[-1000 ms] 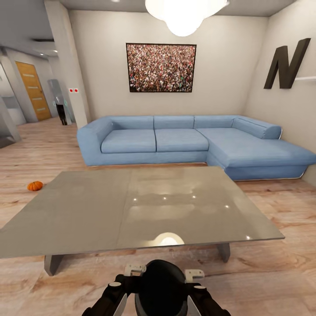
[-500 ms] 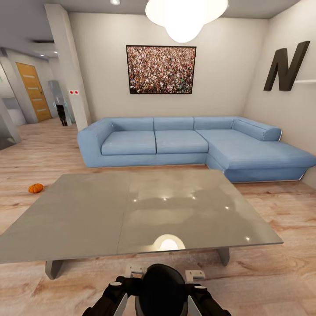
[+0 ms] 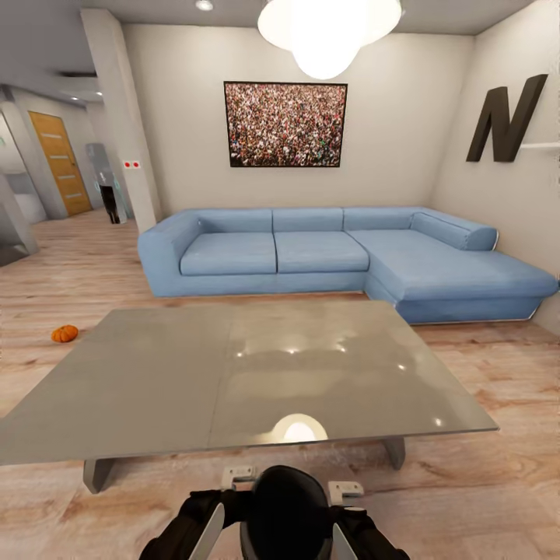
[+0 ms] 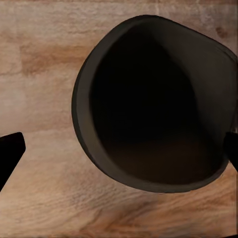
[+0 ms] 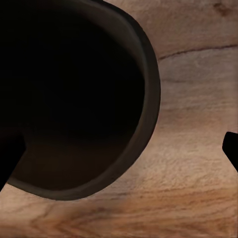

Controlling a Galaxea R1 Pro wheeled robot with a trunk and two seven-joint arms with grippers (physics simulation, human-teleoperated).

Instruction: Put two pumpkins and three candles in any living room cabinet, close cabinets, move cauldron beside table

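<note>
Fingertips of the left gripper point(image 4: 119, 153) are seen as dark tips at the two side edges of the left wrist view, set wide apart with the dark, round-mouthed cauldron point(image 4: 153, 104) between them over light wood plank floor point(image 4: 39, 84); contact with its rim cannot be told. Fingers of the right gripper point(image 5: 121, 151) are likewise spread wide at the edges of the right wrist view, with the same black vessel lying partly between them and one finger point(image 5: 10, 158) overlapping its wall. In the head view, the cauldron is seen low at the robot's front, between both dark arms and just before the near edge of a large glossy grey rectangular table point(image 3: 155, 373). A small bright orange ribbed pumpkin point(image 3: 64, 334) is seen on the floor beside the table's far left corner, apart from it. Beyond the table, a blue L-shaped fabric sofa point(image 3: 311, 253) is set against the pale wall, under a framed crowd picture point(image 3: 285, 124).
</note>
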